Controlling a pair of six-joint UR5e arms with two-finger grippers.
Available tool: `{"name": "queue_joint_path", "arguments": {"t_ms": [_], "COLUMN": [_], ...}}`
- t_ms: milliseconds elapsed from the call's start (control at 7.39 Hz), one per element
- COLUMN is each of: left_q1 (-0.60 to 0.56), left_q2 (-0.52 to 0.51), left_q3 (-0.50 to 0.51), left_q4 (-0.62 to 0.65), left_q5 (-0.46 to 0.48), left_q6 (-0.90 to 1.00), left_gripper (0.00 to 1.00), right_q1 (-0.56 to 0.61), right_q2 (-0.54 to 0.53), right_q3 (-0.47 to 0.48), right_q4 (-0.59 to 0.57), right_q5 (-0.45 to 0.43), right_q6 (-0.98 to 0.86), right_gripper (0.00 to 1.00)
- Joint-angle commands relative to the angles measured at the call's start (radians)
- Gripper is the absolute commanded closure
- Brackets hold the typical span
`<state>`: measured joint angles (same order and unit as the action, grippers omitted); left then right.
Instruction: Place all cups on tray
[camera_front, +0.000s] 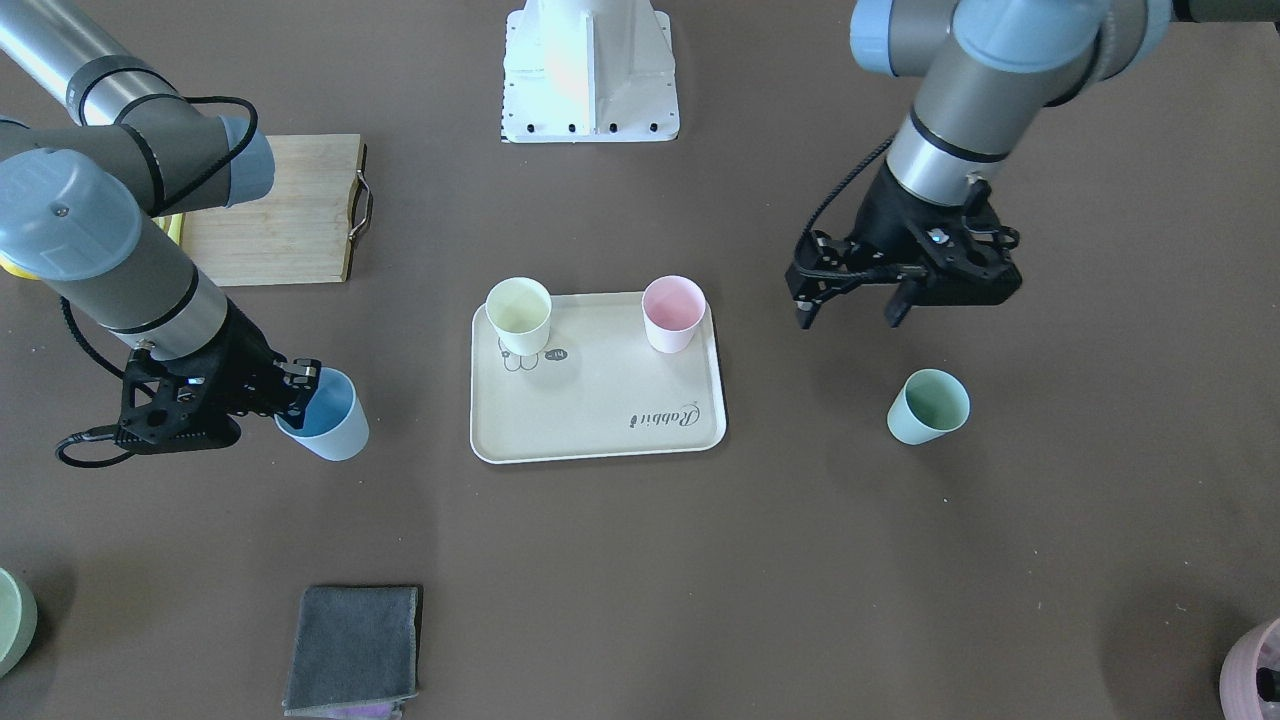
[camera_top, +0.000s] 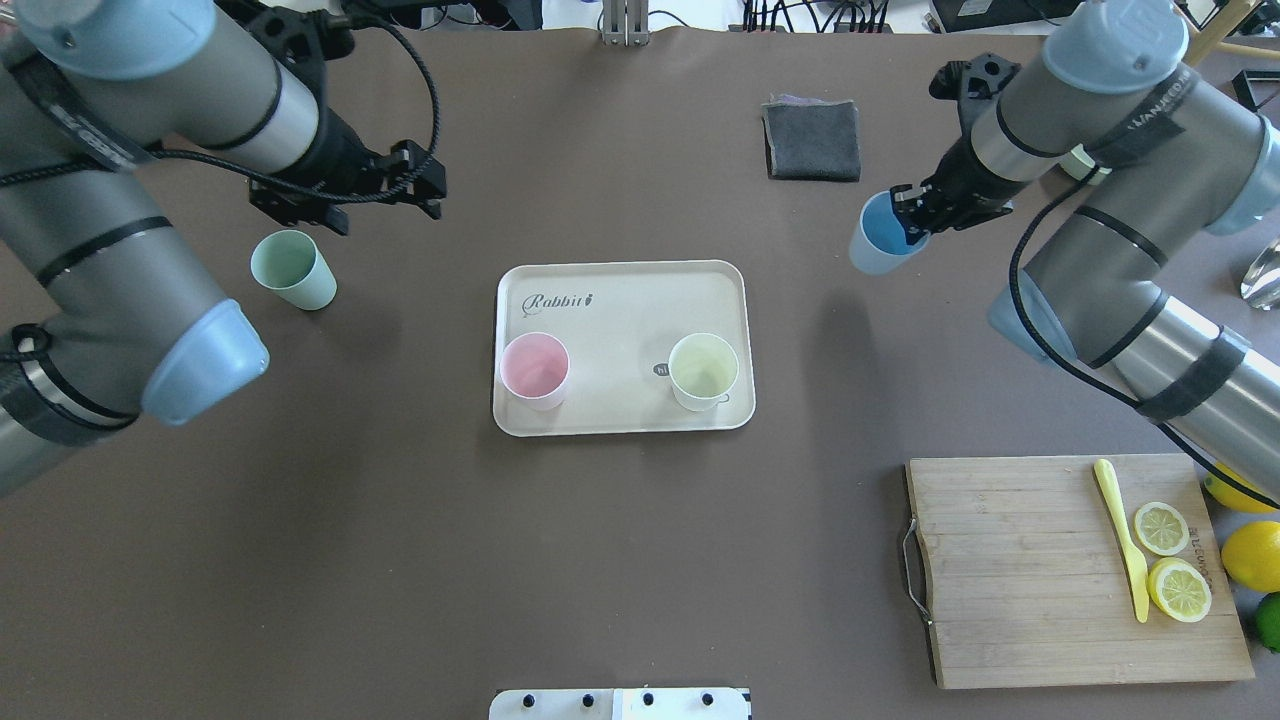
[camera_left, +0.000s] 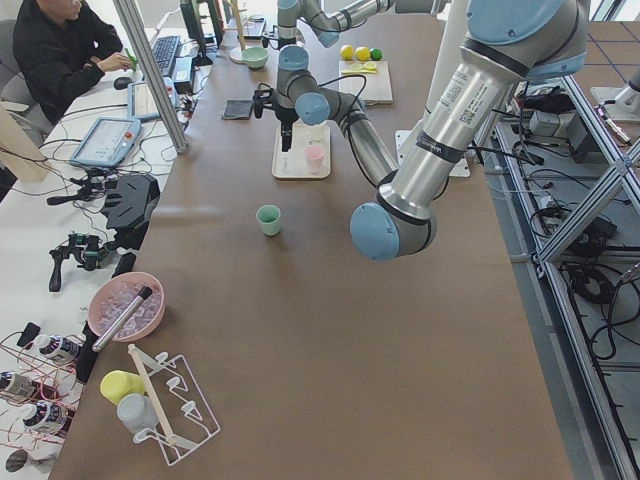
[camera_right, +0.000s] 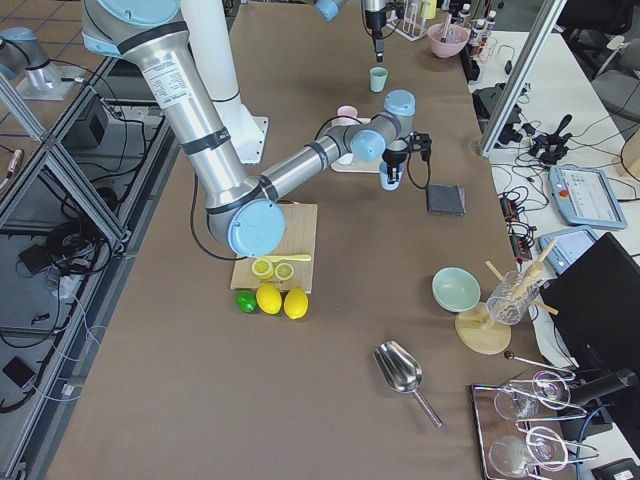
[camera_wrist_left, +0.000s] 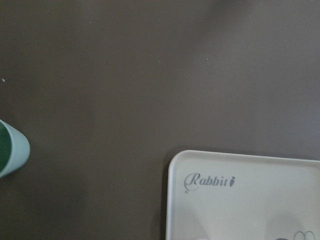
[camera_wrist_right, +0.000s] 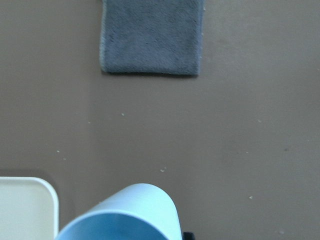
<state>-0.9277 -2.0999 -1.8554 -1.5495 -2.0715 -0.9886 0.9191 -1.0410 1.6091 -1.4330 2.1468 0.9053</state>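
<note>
At the centre of the overhead frame, the cream tray carries two of the four cups: the pink cup at its lower-left corner and the yellow cup at its lower right, both upright. The upper half, beside the "Rabbit" lettering, is bare.

Right of the tray in that frame, the blue cup hangs tilted in the right arm's fingers, which pinch its rim, one apparently inside the mouth and one outside. Its base seems to be off the tabletop, though that is hard to confirm.

On the left, the green cup stands upright on the tabletop, well apart from the tray. The left arm's fingers are spread and hold nothing, hovering near the cup and just above it in the frame.

A folded grey cloth lies at upper right; a cutting board with lemon slices sits at lower right.

Half the job looks done. The main risk is the rim pinch: a tilted cup held by so little could swing or slip in transit. Lowered too close to the edge, its base could catch the tray's raised rim and topple, or bump the yellow cup. On the other side, a spread finger striking the green cup's wall, not straddling its rim, would likely tip it.
</note>
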Motion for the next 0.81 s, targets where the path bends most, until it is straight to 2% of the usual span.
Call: {"name": "queue_joint_path", "arguments": {"t_ms": [0, 271, 406, 676], "left_q1": [-0.136, -0.221, -0.239, -0.24], "left_q2": [0.055, 0.064, 0.084, 0.098], "left_q3": [0.06, 0.142, 0.177, 0.254], "left_q4": [0.016, 0.012, 0.006, -0.11], "left_q5": [-0.066, -0.091, -0.108, -0.108], "left_q6": [0.253, 0.403, 0.474, 0.478], "left_gripper": [0.03, 0.03, 0.03, 0.03], "right_q1": [-0.052, -0.124, -0.161, -0.213], "right_q2": [0.122, 0.243, 0.246, 0.24], "right_q3": [-0.03, -0.156, -0.173, -0.237], "right_q4": [-0.046, -0.041, -0.035, 0.058], "right_q5": [-0.01, -0.074, -0.123, -0.145], "right_q6": [0.101, 0.162, 0.164, 0.187], "right_gripper": [1.0, 1.0, 1.0, 1.0]}}
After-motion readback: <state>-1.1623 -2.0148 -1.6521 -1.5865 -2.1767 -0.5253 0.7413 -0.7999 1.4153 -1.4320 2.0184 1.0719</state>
